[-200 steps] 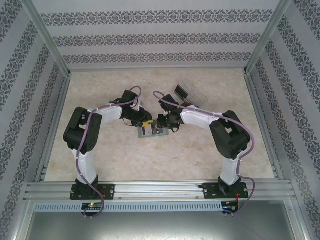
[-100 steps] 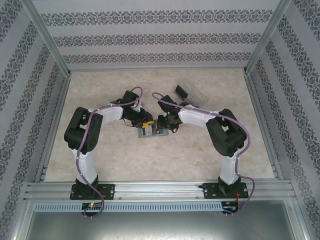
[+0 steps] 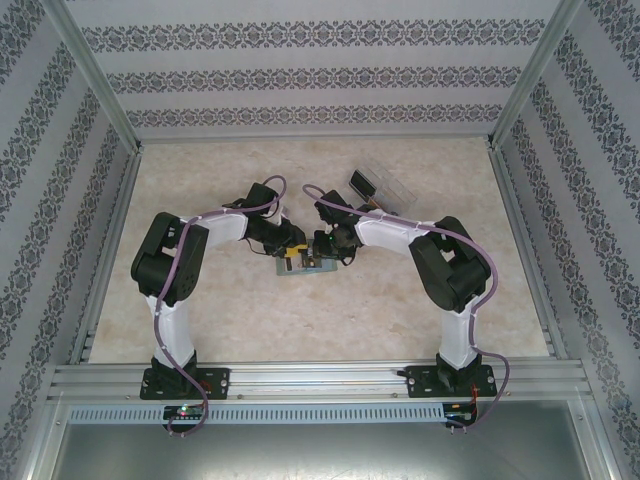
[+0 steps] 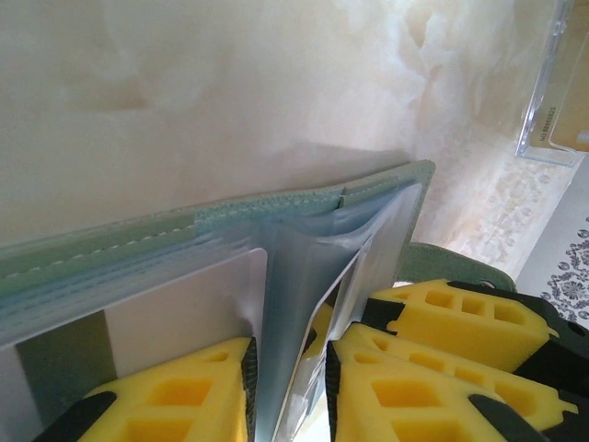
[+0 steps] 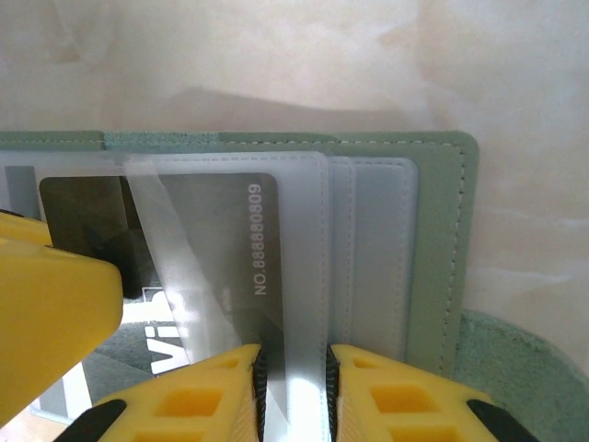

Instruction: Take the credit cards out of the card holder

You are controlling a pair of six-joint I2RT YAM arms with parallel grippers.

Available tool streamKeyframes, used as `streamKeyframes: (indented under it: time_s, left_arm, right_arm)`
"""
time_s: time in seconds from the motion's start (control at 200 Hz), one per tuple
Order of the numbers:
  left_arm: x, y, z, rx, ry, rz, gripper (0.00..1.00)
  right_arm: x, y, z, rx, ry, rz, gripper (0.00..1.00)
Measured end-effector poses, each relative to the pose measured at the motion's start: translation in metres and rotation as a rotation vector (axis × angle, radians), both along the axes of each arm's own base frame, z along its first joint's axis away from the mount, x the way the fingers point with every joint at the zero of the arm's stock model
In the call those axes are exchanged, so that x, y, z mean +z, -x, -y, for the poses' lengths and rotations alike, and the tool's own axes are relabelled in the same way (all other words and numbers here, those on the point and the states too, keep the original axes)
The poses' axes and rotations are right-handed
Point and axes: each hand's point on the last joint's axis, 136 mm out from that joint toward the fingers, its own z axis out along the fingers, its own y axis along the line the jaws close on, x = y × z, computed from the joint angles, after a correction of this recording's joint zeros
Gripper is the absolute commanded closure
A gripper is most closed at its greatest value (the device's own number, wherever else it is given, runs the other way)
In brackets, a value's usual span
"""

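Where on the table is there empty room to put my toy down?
Bare tabletop lies between the card holder and the near rail, along the left wall, and along the back wall left of the clear plastic box. The middle is crowded: the left gripper and right gripper meet at the card holder.

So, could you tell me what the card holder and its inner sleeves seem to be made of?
The card holder looks like soft grey-green faux leather or fabric, matte, with stitching along its edge. The sleeves look like thin clear plastic, glossy, since a card and its number show through.
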Motion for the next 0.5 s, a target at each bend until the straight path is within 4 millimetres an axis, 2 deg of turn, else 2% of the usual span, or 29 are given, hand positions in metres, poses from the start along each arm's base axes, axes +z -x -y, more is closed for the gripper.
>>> streamKeyframes:
  time_s: [0.11, 0.365, 0.5]
  left_arm:
    - [0.0001, 0.0001, 0.0005, -0.002, 0.003, 0.000, 0.78]
    - [0.0005, 0.0003, 0.0002, -0.023, -0.001, 0.022, 0.97]
    - [0.0044, 0.0003, -0.0028, -0.037, -0.022, 0.051, 1.00]
  right_arm:
    - [-0.0004, -0.0003, -0.0009, 0.001, -0.002, -0.001, 0.74]
    - [-0.0006, -0.0004, -0.0007, 0.001, -0.002, -0.001, 0.74]
    - [-0.0005, -0.0011, -0.0008, -0.003, -0.004, 0.001, 0.74]
